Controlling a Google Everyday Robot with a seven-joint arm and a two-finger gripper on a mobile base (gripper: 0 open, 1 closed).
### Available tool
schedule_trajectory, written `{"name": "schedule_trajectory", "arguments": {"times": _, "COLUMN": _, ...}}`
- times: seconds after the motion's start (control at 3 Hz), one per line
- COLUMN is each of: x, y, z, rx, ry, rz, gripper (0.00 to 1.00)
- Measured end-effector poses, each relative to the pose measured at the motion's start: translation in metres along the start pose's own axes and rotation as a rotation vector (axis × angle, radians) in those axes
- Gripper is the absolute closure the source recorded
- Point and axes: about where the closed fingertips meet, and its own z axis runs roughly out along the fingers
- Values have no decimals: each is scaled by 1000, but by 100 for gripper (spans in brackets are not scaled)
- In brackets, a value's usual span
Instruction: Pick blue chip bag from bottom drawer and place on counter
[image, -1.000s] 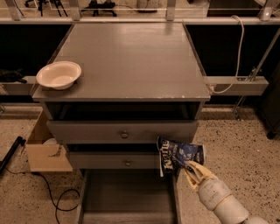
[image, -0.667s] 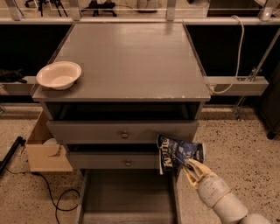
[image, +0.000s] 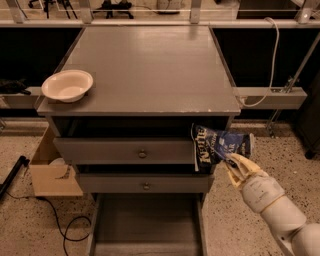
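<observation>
The blue chip bag, dark blue foil with white lettering, hangs in the air in front of the cabinet's right side, level with the upper knobbed drawer and just below the counter's front edge. My gripper is shut on the bag's lower right part; the white arm comes in from the lower right. The counter is a broad grey top with chipped pale edges. The bottom drawer is pulled out at the bottom of the view, a plain grey tray with nothing seen in it.
A white bowl stands on the counter's front left corner. Two knobbed drawers are shut below the counter. A cardboard box and a black cable lie on the floor at the left. A white cable hangs at the right.
My gripper has lifted the blue chip bag upward, from beside the lower knobbed drawer to just under the counter's edge.
</observation>
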Motion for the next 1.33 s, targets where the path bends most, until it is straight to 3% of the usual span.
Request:
{"name": "schedule_trajectory", "arguments": {"times": 0.67, "x": -29, "y": -66, "z": -19, "rx": 66, "ry": -55, "rz": -89, "gripper": 100}}
{"name": "schedule_trajectory", "arguments": {"times": 1.33, "x": -30, "y": -77, "z": -5, "rx": 50, "ry": -73, "rz": -104, "gripper": 100}}
